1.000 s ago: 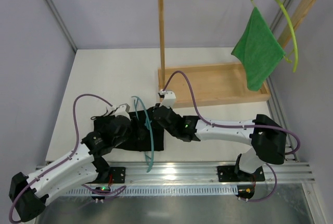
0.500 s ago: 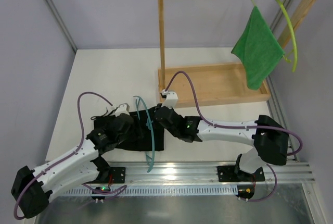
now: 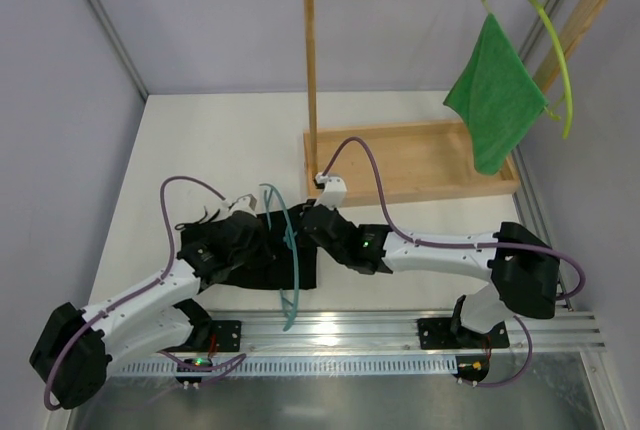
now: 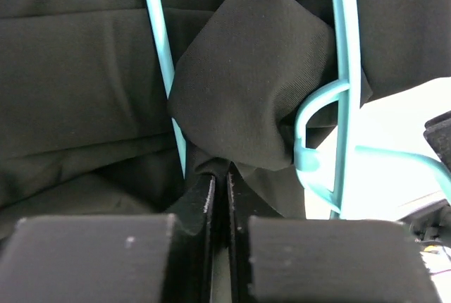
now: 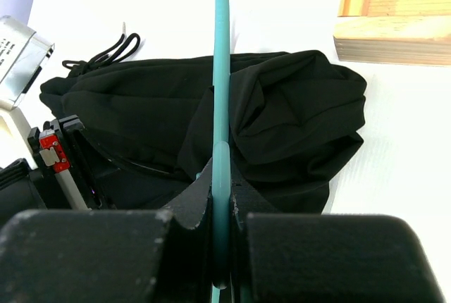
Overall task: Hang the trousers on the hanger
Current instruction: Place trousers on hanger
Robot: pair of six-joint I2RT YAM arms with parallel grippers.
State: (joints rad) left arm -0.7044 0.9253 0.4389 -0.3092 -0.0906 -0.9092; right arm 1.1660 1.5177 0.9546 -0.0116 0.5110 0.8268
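A white table (image 3: 200, 140) in a grey-walled cell. A wooden rack (image 3: 312, 80) rises at the far right corner, and a green cloth (image 3: 495, 100) is draped over a yellow-green hanger (image 3: 555, 50) on its rail. Close to the table's near edge, left of centre, the black trousers (image 3: 305, 268) lie bunched in a heap. The teal hanger (image 3: 290, 300) stands on edge across them, its frame clamped between the closed fingers of the right claw (image 5: 220, 187), which reaches in from the right. The left claw (image 4: 220, 176), coming from the near left corner, is pressed together on a fold of trouser fabric. That fold bulges through the hanger's opening between two teal bars. The pinch sits directly under the bulge, touching it, with a small teal loop on the frame just beside it.

The step in hand appears to be threading the cloth through the frame. Doing it well likely means drawing the pinched fold steadily away from the hanger's plane. Meanwhile the right claw should hold the frame upright and square, so the fabric slides over the bar rather than tipping it. The grip looks shallow and the cloth is soft, so a slow pull would guard against the fold slipping free or the whole heap trailing along the table.
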